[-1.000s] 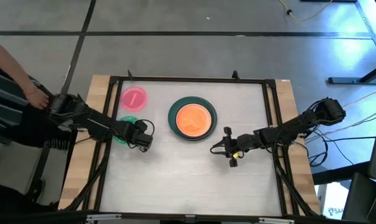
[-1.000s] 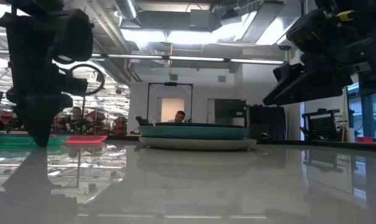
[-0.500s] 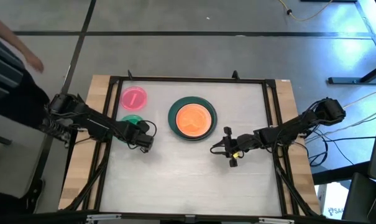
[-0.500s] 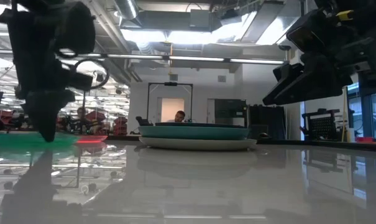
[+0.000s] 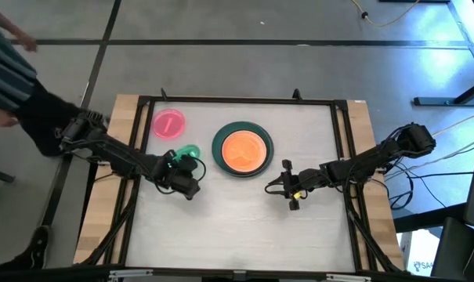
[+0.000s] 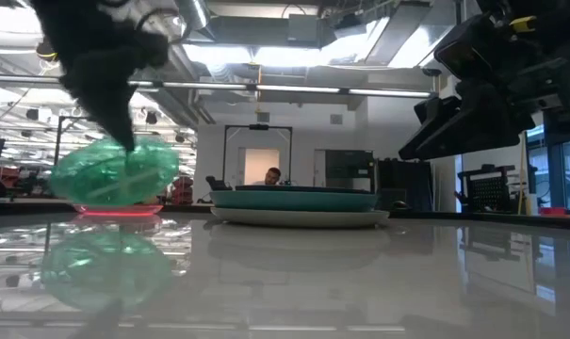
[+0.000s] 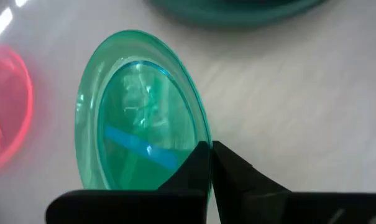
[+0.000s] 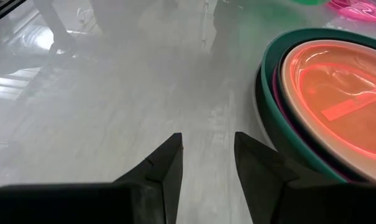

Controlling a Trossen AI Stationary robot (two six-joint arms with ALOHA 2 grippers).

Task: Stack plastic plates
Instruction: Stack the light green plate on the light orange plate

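Left gripper (image 5: 187, 177) pinches the rim of a see-through green plate (image 5: 186, 152), its fingers (image 7: 203, 171) closed tight on the edge. That plate is lifted off the counter (image 5: 244, 219) and tilted steeply, hanging between the pink plate (image 5: 168, 123) and the central stack.

Right gripper (image 5: 287, 186) waits low over bare counter to the right of the stack, fingers parted and holding nothing.

At the counter's middle sits a stack of round shallow plates (image 5: 242, 149): a dark teal one outermost, a thin magenta rim inside it, a pale, possibly peach rim next, and a glossy orange plate (image 5: 243, 150) on top. The pink plate lies flat near the far left corner.

Glossy pale grey, the counter mirrors the plates and ceiling lights, framed by black rails on light wood. Beyond it, a workshop with bright ceiling lights and a distant person (image 6: 273, 176); another person (image 5: 13, 94) stands beside the left arm's base.
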